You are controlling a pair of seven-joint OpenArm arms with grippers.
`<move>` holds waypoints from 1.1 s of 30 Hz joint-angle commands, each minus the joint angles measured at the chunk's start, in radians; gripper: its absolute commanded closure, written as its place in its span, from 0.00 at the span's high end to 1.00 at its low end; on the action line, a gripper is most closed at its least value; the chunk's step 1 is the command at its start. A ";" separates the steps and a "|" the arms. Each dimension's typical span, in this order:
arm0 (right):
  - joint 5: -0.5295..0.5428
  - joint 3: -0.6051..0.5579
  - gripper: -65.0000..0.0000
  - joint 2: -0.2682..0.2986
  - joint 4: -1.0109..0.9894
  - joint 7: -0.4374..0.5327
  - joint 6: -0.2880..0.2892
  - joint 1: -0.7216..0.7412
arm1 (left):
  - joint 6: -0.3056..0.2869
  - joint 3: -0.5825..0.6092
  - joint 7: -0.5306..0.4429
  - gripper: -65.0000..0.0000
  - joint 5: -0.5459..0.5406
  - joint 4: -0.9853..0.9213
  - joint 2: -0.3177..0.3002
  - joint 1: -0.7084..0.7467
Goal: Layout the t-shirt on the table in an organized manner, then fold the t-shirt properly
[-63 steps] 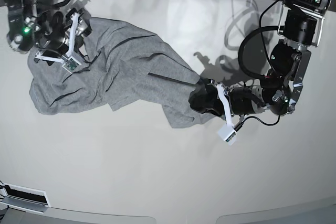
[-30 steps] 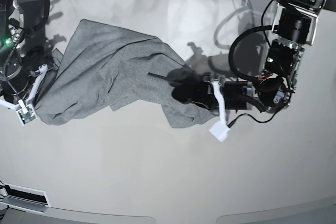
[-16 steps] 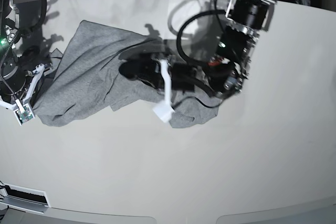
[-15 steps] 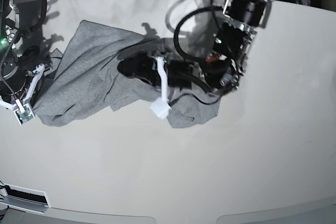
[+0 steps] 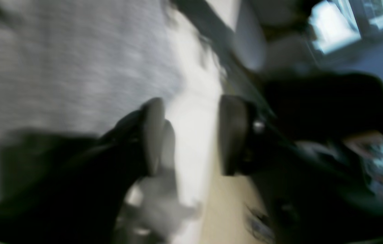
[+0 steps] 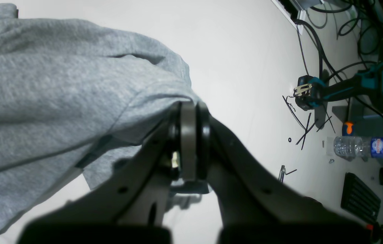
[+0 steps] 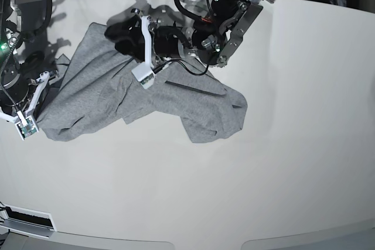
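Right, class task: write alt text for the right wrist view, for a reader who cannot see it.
The right gripper, jaws shut, pinches an edge of the grey t-shirt, which lies bunched on the white table. Beyond the table's edge are cables, a teal cordless drill and a water bottle.

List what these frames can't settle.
- Left gripper: left wrist view motion-blurred; jaws apart, contact with the shirt unclear.
- Right gripper: base view shows only its camera bracket; arm hides the fingers.
- Shirt lettering: none visible, folds hide it.
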 commanded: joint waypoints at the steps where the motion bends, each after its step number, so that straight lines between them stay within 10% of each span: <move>1: -0.005 0.007 0.00 0.017 0.015 0.018 -0.008 0.011 | -0.013 0.002 -0.058 0.53 0.019 0.015 0.021 0.001; 8: -0.005 0.007 0.00 0.017 0.015 0.019 -0.008 0.011 | 0.129 0.002 -0.143 0.48 0.221 0.014 0.068 0.039; 15: -0.005 0.007 0.00 0.017 0.015 0.029 -0.008 0.011 | 0.222 0.003 -0.119 0.00 0.268 -0.028 0.080 0.045; 33: -0.005 0.007 0.00 0.031 0.015 0.022 -0.008 0.011 | 0.218 0.003 0.097 0.00 0.228 0.329 0.080 0.047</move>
